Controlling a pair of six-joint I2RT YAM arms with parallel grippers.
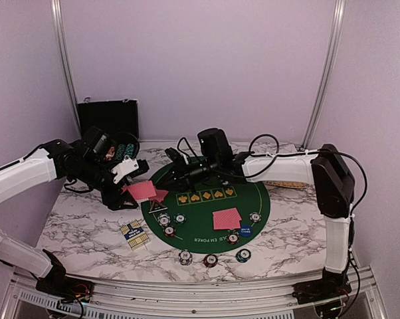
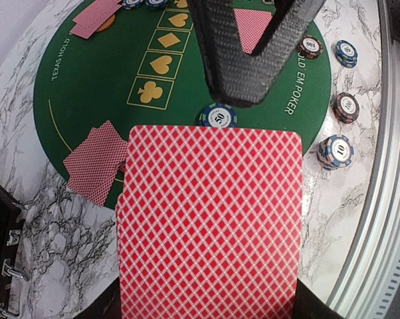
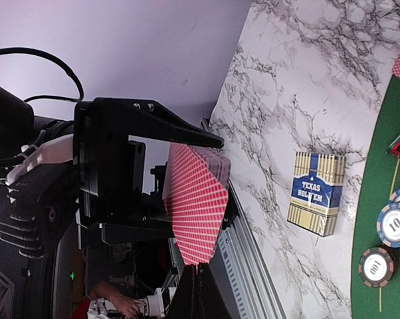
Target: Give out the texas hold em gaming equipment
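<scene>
Red diamond-patterned card backs fill the left wrist view. The left hand is clenched on a deck of cards, slightly splayed and held over the left rim of the green felt mat. The right hand reaches across from the far side, its two black fingers pressed together at the deck's top edge. Whether a card is pinched between them cannot be told.

The step appears to be drawing one card off the deck to deal it. To do this well, I judge the right hand should take only the top card, by its free edge. It should slide that card off flat so those beneath do not drag along, while the left hand grips firmly. The card then belongs at a seat lacking cards, laid face down and apart from the chips.

The cards look thin, glossy and slippery, likely to cling in twos. Dealt cards lie face down on the mat towards the front, and another small pile sits at its left edge. Striped poker chips rest on the marble worktop just off the mat's near rim.
</scene>
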